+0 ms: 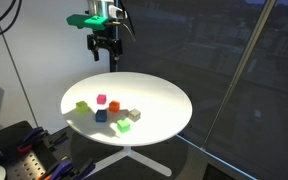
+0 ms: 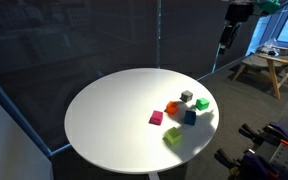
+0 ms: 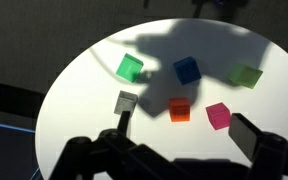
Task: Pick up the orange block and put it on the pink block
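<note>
My gripper (image 1: 104, 52) hangs well above the table (image 1: 169, 100), fingers spread and empty; in the wrist view they are dark, blurred and cut off below. The orange block (image 3: 180, 109) sits at the 9 o'clock of the pink block (image 3: 218, 116), just beside it, seemingly not touching.

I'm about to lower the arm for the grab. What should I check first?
1. Gripper open, empty: ok.
2. Orange block visible, nothing on top: ok.
3. Pink block top bare: ok.
4. Orange block apart from pink block and grey block: ok.
5. Gripper down at block height: not ok, high above the table.
</note>
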Controlling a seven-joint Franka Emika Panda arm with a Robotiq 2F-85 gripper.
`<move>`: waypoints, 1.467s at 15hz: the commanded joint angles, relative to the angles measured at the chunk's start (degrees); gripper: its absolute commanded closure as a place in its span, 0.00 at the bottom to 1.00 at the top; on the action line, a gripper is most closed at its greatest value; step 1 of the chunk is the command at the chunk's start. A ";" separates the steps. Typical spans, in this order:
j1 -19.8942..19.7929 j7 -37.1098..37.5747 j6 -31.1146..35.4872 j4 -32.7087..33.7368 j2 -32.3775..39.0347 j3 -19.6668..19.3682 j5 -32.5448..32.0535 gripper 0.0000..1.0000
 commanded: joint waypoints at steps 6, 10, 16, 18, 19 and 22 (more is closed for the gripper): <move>0.95 -1.50 3.40 9.56 10.99 0.95 4.49 0.00; 0.62 -0.94 2.99 14.13 16.33 2.18 4.96 0.00; 0.01 -1.36 2.14 19.88 23.43 3.55 5.01 0.00; -0.17 -1.40 1.79 20.98 25.09 3.94 4.79 0.00; -0.24 -1.33 1.88 21.26 25.74 4.12 4.55 0.00; -0.16 -0.66 2.31 21.74 27.18 4.68 3.53 0.00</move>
